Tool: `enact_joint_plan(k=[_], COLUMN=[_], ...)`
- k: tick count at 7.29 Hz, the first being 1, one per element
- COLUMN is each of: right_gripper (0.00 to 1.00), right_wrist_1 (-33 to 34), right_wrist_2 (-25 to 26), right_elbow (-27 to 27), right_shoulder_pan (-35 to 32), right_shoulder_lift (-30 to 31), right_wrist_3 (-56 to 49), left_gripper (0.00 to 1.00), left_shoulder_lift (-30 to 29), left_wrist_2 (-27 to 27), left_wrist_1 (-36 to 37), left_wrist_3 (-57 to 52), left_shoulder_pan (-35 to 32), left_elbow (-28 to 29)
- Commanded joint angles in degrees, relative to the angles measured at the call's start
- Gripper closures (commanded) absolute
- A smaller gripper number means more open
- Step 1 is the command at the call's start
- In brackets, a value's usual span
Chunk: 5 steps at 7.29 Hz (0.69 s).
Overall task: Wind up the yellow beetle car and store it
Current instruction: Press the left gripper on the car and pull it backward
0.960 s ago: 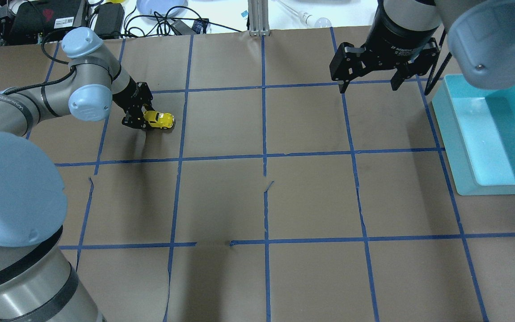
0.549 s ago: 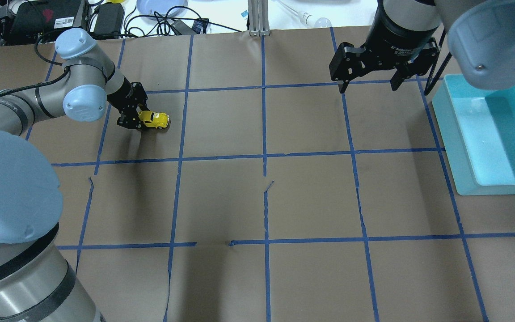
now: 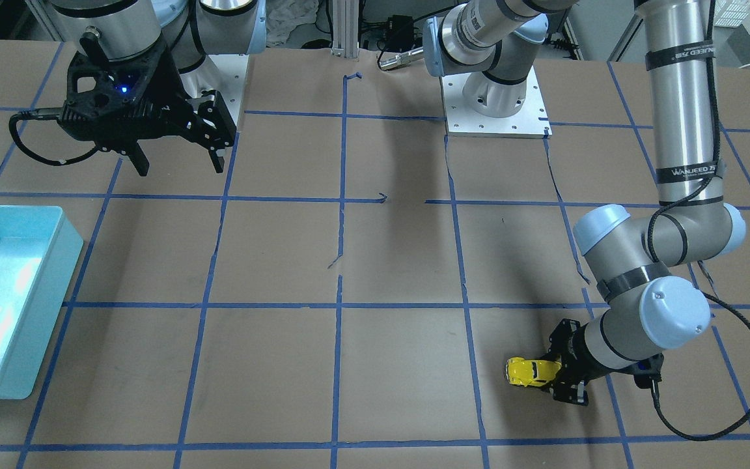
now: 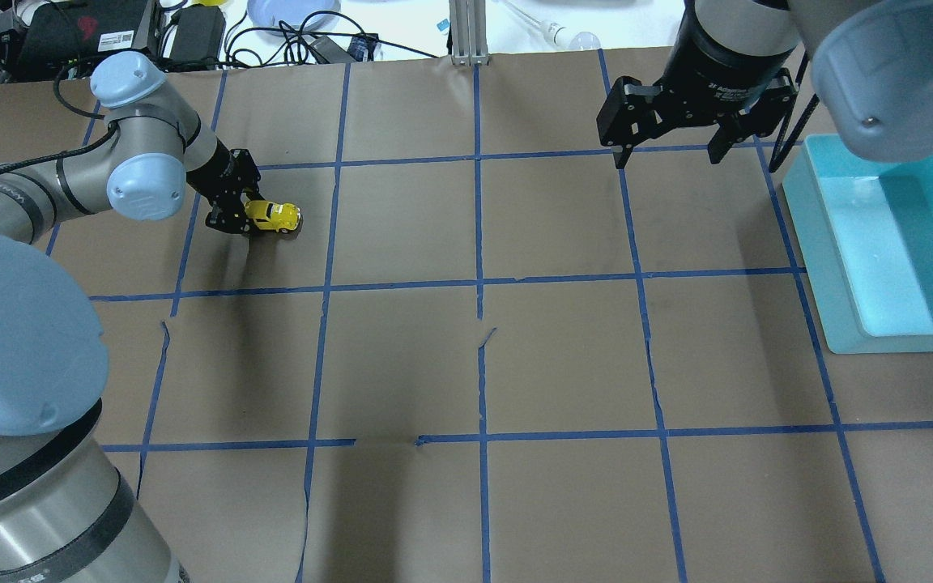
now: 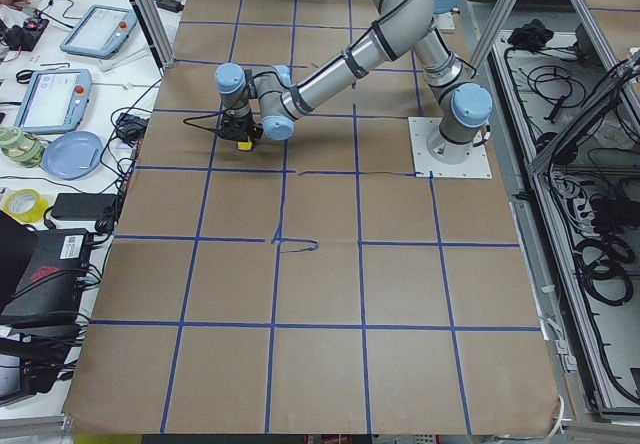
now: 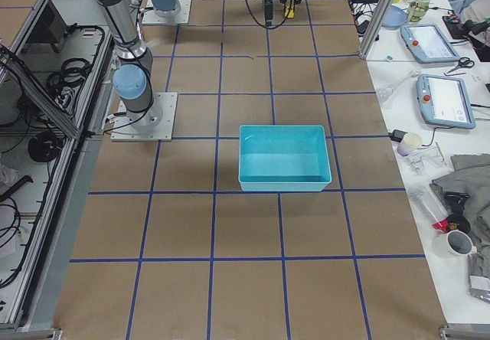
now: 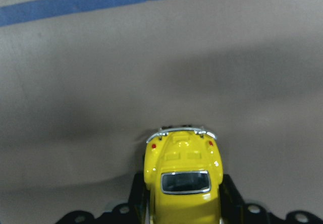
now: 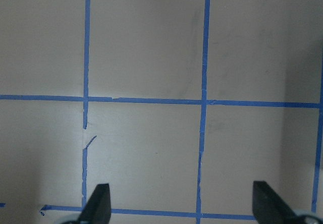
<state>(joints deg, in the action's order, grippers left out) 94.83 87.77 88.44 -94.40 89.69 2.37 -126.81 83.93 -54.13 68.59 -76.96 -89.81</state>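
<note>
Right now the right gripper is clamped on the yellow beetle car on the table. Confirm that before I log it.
Wrong arm: the left gripper is clamped on the yellow beetle car on the table, as the overhead exterior view shows. The right gripper hangs open, holding nothing.

— Lighting?
— Bright, even, from overhead; soft shadows lie on the brown paper tabletop.
— Glare, blur?
— Glare whitens the glossy turquoise plastic bin inside; the left wrist view goes soft at its bottom.

Overhead and front-facing cameras, opposed, share the yellow beetle car.
</note>
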Motion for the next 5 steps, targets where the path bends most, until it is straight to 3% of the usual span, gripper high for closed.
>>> enact_joint_plan(k=[1, 5], right_gripper=[0.00, 0.00], right_wrist_1=[0.00, 0.00], right_wrist_2=[0.03, 0.03], right_elbow=[-0.02, 0.07], right_shoulder_pan=[0.00, 0.00], right_shoulder_lift=[-0.04, -0.04], right_wrist_3=[0.00, 0.00], left_gripper=[1.00, 1.00], left_shoulder_lift=[0.16, 0.07], left_wrist_2=[0.00, 0.00], left_wrist_1=[-0.02, 0.42], left_wrist_3=[0.22, -0.13], left_shoulder_pan=[0.14, 1.37], left_elbow=[-0.19, -0.27])
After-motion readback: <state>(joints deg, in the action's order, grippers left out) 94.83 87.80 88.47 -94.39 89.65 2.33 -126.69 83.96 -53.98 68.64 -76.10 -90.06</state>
